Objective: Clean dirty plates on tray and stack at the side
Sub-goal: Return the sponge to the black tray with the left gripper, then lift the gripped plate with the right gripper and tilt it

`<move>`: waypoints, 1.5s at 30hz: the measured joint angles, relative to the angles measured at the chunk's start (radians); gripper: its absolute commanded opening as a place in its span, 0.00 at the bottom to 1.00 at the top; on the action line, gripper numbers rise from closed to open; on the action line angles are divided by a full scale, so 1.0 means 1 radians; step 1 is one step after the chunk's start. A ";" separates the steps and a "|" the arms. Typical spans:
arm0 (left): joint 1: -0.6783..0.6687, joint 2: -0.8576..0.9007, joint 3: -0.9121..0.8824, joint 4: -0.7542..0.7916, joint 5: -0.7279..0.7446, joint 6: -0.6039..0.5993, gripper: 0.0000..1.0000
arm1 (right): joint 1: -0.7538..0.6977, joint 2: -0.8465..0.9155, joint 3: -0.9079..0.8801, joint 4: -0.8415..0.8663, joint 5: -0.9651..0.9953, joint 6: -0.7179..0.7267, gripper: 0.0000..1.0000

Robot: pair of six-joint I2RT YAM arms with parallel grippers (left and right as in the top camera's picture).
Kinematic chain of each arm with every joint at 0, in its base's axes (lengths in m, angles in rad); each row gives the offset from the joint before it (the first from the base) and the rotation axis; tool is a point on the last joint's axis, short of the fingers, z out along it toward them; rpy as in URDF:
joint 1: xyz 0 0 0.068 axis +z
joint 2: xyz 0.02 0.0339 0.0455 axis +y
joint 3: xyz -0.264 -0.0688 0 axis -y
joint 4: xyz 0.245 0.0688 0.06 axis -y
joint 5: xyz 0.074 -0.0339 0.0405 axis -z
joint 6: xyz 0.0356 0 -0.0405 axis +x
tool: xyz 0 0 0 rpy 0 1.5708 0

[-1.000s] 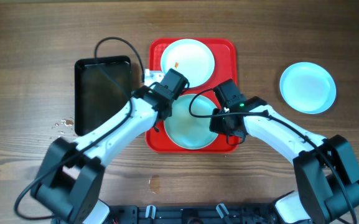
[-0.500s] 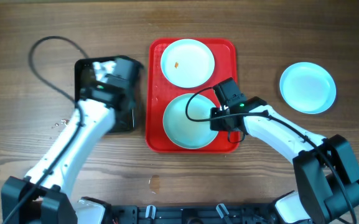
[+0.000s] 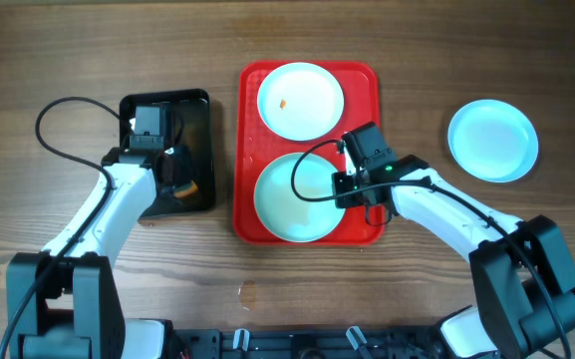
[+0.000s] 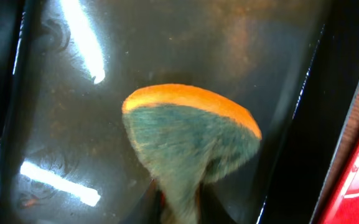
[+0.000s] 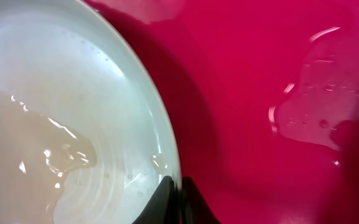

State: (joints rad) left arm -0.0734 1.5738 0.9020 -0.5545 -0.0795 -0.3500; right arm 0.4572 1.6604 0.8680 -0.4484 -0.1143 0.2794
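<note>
The red tray (image 3: 362, 100) lies mid-table with two white plates on it. The far plate (image 3: 300, 100) has an orange speck. The near plate (image 3: 297, 196) looks wet; in the right wrist view its surface (image 5: 61, 124) shows water films. My right gripper (image 3: 345, 184) is shut on that plate's right rim, and the fingertips (image 5: 178, 186) pinch the edge over the red tray floor (image 5: 260, 93). A third, pale blue plate (image 3: 493, 140) sits on the table at the right. My left gripper (image 3: 179, 178) is over the black tray, letting go of an orange-and-green sponge (image 4: 191, 137).
The black tray (image 3: 192, 125) sits left of the red tray, and its wet glossy floor (image 4: 167, 43) fills the left wrist view. Water drops (image 3: 96, 199) lie on the wooden table left of it. A cable loops from the left arm.
My left arm has swung from the near plate leftward to the black tray, carrying the sponge. The near plate has shifted slightly left in my right gripper's hold.
</note>
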 measured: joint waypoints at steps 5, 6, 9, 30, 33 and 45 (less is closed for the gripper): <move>0.000 0.000 0.000 -0.003 0.011 0.000 1.00 | 0.000 0.000 -0.001 0.013 -0.010 -0.016 0.25; 0.000 0.000 0.000 -0.003 0.014 0.001 1.00 | 0.000 0.000 -0.001 0.013 -0.003 -0.011 0.25; 0.000 0.000 0.000 -0.003 0.019 0.002 1.00 | 0.000 0.000 -0.002 0.021 0.006 -0.004 0.23; 0.000 0.000 0.000 -0.003 0.019 0.002 1.00 | 0.008 -0.048 0.045 -0.133 0.091 0.067 0.04; 0.000 0.000 0.000 -0.002 0.019 0.002 1.00 | 0.029 -0.164 0.079 -0.159 0.184 0.049 0.04; 0.000 0.000 0.000 -0.002 0.023 0.002 1.00 | 0.261 -0.351 0.117 -0.171 0.719 0.000 0.04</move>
State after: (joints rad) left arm -0.0734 1.5738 0.9020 -0.5568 -0.0570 -0.3485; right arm 0.7185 1.3098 0.9855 -0.6197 0.6044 0.2798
